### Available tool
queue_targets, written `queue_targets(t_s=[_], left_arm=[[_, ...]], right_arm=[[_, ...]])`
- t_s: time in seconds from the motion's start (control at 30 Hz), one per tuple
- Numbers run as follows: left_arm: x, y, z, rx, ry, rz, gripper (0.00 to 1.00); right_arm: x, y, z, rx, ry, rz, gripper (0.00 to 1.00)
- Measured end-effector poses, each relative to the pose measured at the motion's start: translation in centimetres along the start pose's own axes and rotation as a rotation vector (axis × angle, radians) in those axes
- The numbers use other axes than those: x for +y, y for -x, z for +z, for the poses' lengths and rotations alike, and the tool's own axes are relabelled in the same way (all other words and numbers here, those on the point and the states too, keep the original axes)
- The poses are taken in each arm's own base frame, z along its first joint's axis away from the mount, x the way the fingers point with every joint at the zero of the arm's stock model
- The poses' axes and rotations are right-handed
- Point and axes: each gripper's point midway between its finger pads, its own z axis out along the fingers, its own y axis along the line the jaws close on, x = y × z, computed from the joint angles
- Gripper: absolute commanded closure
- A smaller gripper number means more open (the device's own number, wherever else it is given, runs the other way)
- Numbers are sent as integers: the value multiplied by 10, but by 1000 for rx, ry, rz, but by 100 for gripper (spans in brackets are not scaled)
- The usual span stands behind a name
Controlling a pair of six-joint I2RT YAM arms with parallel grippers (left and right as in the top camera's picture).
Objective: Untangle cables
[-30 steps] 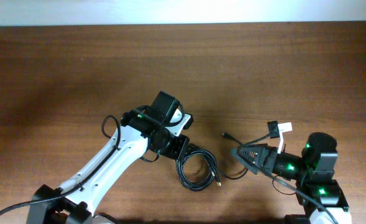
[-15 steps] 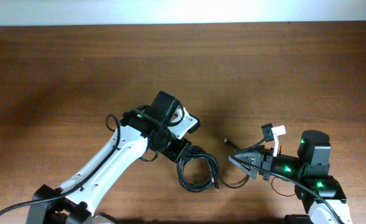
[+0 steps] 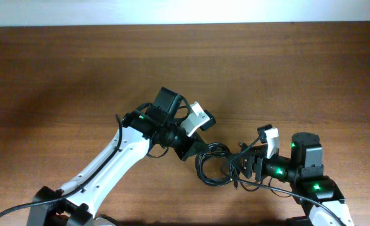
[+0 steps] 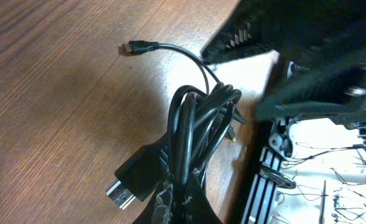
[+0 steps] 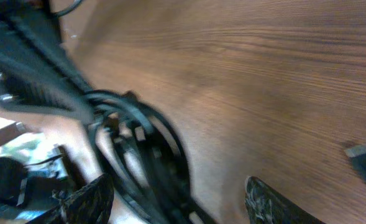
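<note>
My worry begins at the left claw. It is clamped on the cables, and in the left wrist view the bundle runs out from its grip as one thick rope, several strands side by side. If I pull from this hold, I judge that the loops will tighten on each other instead of opening. The big plug, hanging in the air just beside the bundle, could also catch under a strand.

In the middle, the coil is a pile of crossed loops, and I cannot tell which strand belongs to which cord.

On the right, the right claw has its jaws apart. Its wrist view is blurred, so I cannot judge its height over the wood. If it closes here, it may take two or three strands at once. The two arms are also very near each other over the coil, so a careless move could knock them together.

Now the positions. The cables hang above the counter between the two claws. Their left end is inside the left claw. The coil spreads from there to the right, and its right edge touches or nearly touches the right claw; I cannot tell which. In the right wrist view the strands sit about in the middle of the gap. A thin end with a small plug lies free on the wood.
</note>
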Motion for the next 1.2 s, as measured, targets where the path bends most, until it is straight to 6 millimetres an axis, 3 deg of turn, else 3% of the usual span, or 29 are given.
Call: queue_targets(t_s=[0.1, 0.17, 0.23, 0.3, 0.37, 0.43, 0.5, 0.53, 0.57, 0.63, 0.67, 0.7, 0.73, 0.77, 0.9, 0.97, 1.03, 1.1, 1.17, 1.2], left_arm=[[-10, 12, -1, -52, -65, 34, 100], [-13, 16, -1, -70, -80, 47, 100], [-12, 18, -2, -76, -78, 51, 100], [-4, 19, -2, -76, -37, 23, 100], [38, 19, -5, -78, 203, -182, 100], [72, 12, -16, -101, 412, -385, 100], [89, 8, -24, -133, 517, -504, 100], [93, 4, -26, -134, 549, -549, 100], [93, 2, -27, -129, 558, -564, 100], [95, -6, -29, -109, 580, -595, 100], [96, -6, -29, -111, 586, -598, 94], [96, -6, -29, -114, 588, -605, 73], [96, -6, -30, -119, 589, -619, 33], [96, -6, -30, -122, 590, -630, 1], [95, -5, -29, -130, 582, -651, 1], [82, -2, -21, -122, 488, -666, 0], [53, 2, -4, -98, 357, -704, 30], [39, 11, 7, -139, 321, -852, 41], [16, 15, 32, -147, 306, -991, 45], [23, 15, 43, -164, 320, -1091, 52]], right_arm=[[-12, -6, 6, 29, -49, 18, 73], [-7, -19, 16, 96, -17, 21, 96], [11, -21, 18, 113, 79, -1, 96], [42, -16, 13, 105, 264, -45, 96], [87, -8, -5, 91, 540, -144, 96], [102, 10, -22, 43, 645, -200, 96], [91, 32, -33, -30, 612, -185, 96], [71, 47, -38, -91, 534, -116, 94], [58, 54, -38, -119, 477, -51, 86], [6, 58, -33, -171, 262, 212, 58], [-13, 47, -27, -144, 174, 339, 54], [-27, 37, -22, -122, 103, 427, 49], [-44, 23, -18, -94, 26, 513, 44], [-50, 19, -16, -85, -4, 541, 39], [-60, 7, -13, -54, -50, 604, 35], [-62, 7, -13, -54, -57, 604, 32], [-65, -5, -14, -21, -89, 659, 31], [-71, -18, -15, 10, -148, 712, 31], [-79, -32, -17, 40, -216, 757, 31], [-81, -34, -17, 41, -231, 761, 31]])
